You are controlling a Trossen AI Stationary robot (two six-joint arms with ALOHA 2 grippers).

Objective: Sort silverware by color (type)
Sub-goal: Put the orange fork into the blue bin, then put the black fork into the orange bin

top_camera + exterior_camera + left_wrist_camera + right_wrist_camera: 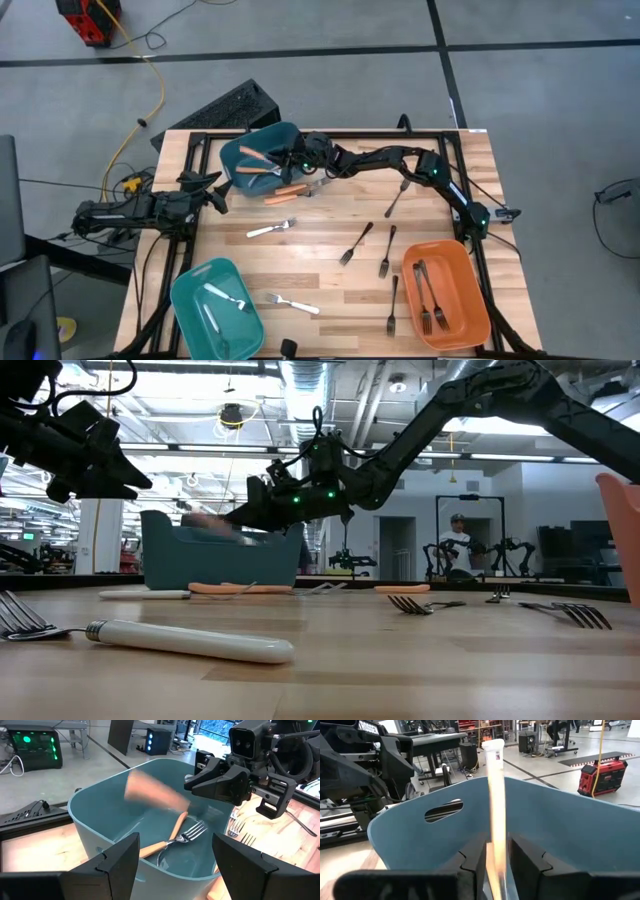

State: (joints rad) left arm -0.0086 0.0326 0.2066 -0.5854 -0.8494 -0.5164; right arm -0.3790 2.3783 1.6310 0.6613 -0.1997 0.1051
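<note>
Right now the right gripper (300, 160) hangs over the far teal bin (262, 145), jaws part open around an orange fork (496, 805) slipping lengthwise between them, handle toward the bin. Beside that bin the left gripper (210, 190) waits, open and empty.
</note>
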